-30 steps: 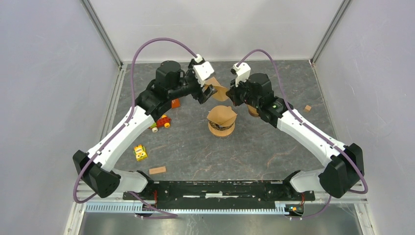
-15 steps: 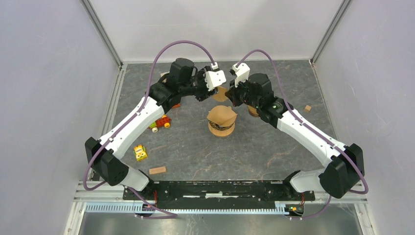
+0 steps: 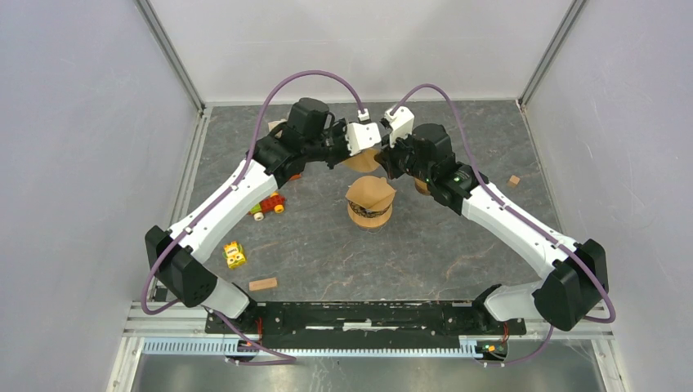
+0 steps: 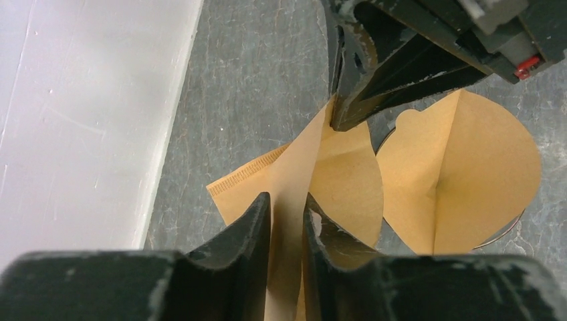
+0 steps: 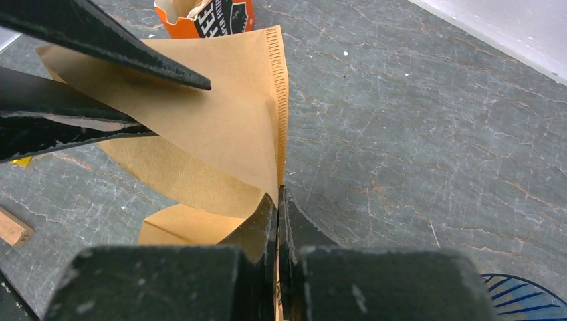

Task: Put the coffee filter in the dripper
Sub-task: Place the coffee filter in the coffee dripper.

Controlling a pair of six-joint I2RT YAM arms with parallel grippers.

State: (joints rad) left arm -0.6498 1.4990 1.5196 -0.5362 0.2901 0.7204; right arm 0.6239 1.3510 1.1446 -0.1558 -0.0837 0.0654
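A brown paper coffee filter (image 3: 359, 160) hangs in the air at the back middle of the table. My right gripper (image 5: 278, 194) is shut on its crimped seam edge. My left gripper (image 4: 287, 200) straddles the filter's (image 4: 334, 174) opposite flap, and a narrow gap still shows between its fingers. In the right wrist view those left fingers (image 5: 134, 57) lie one on each side of the paper (image 5: 214, 127). The dripper (image 3: 369, 216) stands below at mid-table, with an opened brown cone filter (image 4: 461, 174) resting in its top.
An orange printed carton (image 5: 204, 13) stands behind the left gripper. A toy car (image 3: 268, 204), a yellow block (image 3: 235, 255) and a wooden block (image 3: 262, 284) lie on the left. A small block (image 3: 513, 180) lies at the right, and walls enclose the table.
My left gripper has moved down and turned at the held filter and its jaws have narrowed around the flap. The right gripper has stayed put, still pinching the filter.
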